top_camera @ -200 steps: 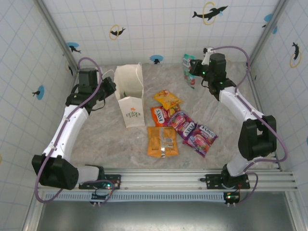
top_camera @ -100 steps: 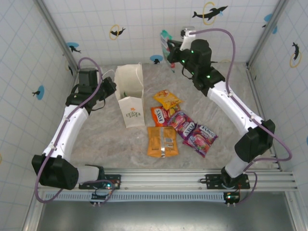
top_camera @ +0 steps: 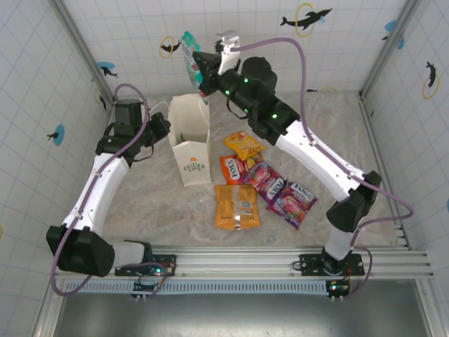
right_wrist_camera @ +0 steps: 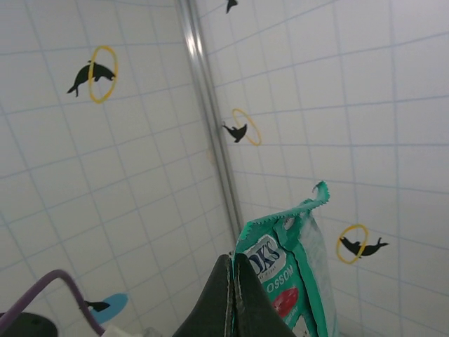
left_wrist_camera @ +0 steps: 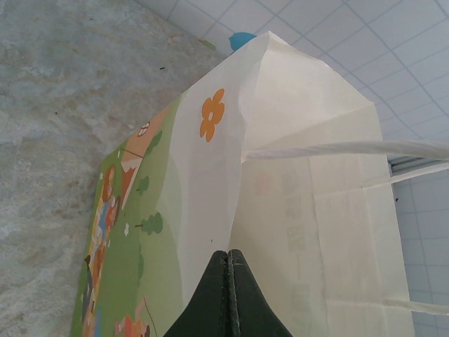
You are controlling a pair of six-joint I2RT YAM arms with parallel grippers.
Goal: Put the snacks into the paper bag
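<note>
Fingertips hide the most: in my right wrist view the lower edge of the teal packet (right_wrist_camera: 287, 281) disappears behind my right gripper (right_wrist_camera: 233, 258), which is pinched tight on it. Its print is cut down to "OSSOM" under a white badge I can only half read. My left wrist view shows part of the inside of the paper bag (left_wrist_camera: 309, 210). I also see its outer wall with a green cartoon print, an orange flower (left_wrist_camera: 211, 114) and thin white handles (left_wrist_camera: 351, 149). My left gripper (left_wrist_camera: 226, 254) is closed flat on the bag's upper edge (the paper runs straight into the seam between my fingers). From overhead the bag's orange-gold logo (top_camera: 194, 167) is too small to read, while the two magenta packets (top_camera: 266, 179) carry white "FOX'S". There the teal packet shows raised beyond the bag's open top, clear of it. The bag stands upright on the table (top_camera: 154, 196), with the yellow packet (top_camera: 243, 145), red-orange packet (top_camera: 231, 168) and orange packet (top_camera: 236, 206) lying flat just beside it.
</note>
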